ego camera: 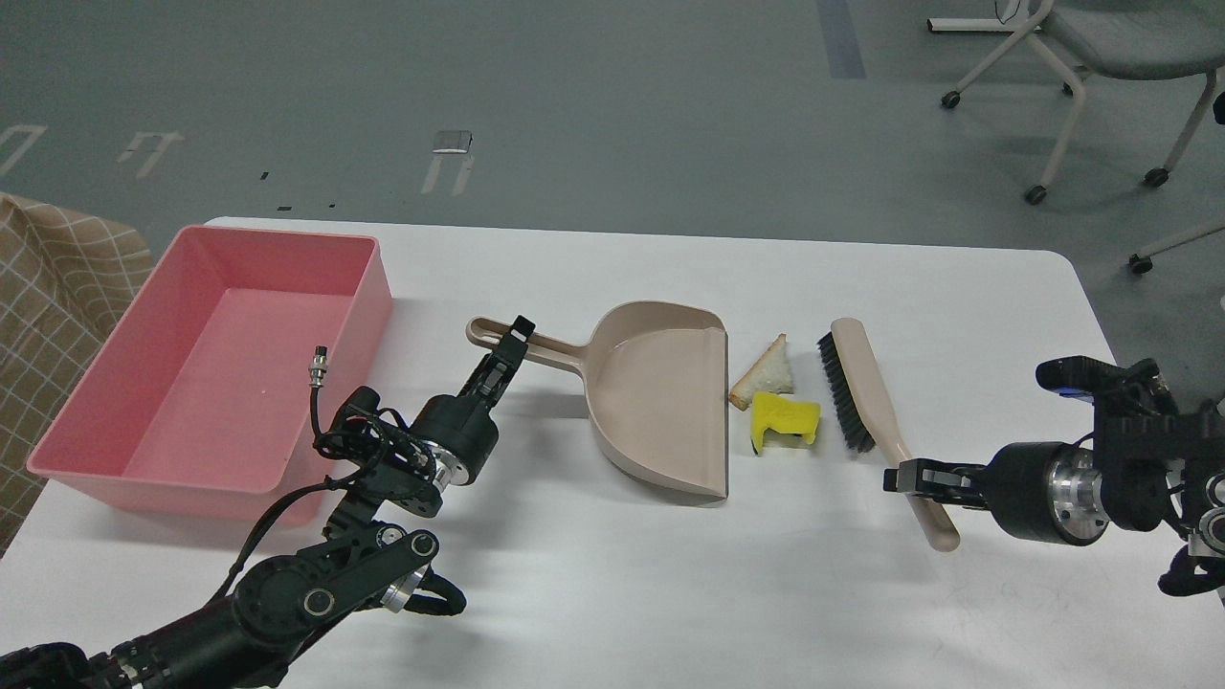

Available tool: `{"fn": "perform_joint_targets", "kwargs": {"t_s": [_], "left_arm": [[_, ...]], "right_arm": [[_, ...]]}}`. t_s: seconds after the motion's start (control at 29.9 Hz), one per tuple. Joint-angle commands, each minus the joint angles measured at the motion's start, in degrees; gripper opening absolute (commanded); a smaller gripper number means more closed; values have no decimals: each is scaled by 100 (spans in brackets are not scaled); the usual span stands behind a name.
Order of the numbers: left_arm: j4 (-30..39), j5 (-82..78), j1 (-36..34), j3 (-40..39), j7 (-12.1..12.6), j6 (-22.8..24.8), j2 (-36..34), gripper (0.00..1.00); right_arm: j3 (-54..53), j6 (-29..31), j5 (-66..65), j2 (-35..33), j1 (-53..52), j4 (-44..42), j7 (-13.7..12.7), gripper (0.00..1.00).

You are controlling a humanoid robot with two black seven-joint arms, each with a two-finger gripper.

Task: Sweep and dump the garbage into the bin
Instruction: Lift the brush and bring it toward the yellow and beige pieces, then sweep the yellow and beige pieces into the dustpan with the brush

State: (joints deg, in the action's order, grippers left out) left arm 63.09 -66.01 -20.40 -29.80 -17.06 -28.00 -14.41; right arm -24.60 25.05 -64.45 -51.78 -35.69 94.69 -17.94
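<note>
The garbage lies on the white table: a triangular bread slice [768,370] and a yellow sponge chunk [785,422], both just right of the mouth of the beige dustpan [660,392]. My left gripper [514,346] is shut on the dustpan's handle [517,344]. My right gripper [909,476] is shut on the handle of a beige brush [866,402], whose black bristles [842,402] stand just right of the sponge. The pink bin [215,364] sits at the table's left and holds nothing.
The white table [670,574] has its right edge close to my right arm. A checked cloth [48,306] lies left of the bin. Office chairs [1091,57] stand on the floor at the back right.
</note>
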Motion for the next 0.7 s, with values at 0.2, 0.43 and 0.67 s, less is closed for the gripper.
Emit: {"fn": "perform_joint_targets", "kwargs": {"t_s": [0.2,0.43,0.67], "left_arm": [[-7,0,-25,0,10,0,17,0],[-7,0,-34,0,1,0,8,0],[-7,0,-34,0,10,0,34,0]], "right_arm": [[8,-9,21,326,79,-117,-87,1],[8,-62,29,616,88,-267,-87,1],[-27,-123,64,1195,79,-530,-96,1]]}}
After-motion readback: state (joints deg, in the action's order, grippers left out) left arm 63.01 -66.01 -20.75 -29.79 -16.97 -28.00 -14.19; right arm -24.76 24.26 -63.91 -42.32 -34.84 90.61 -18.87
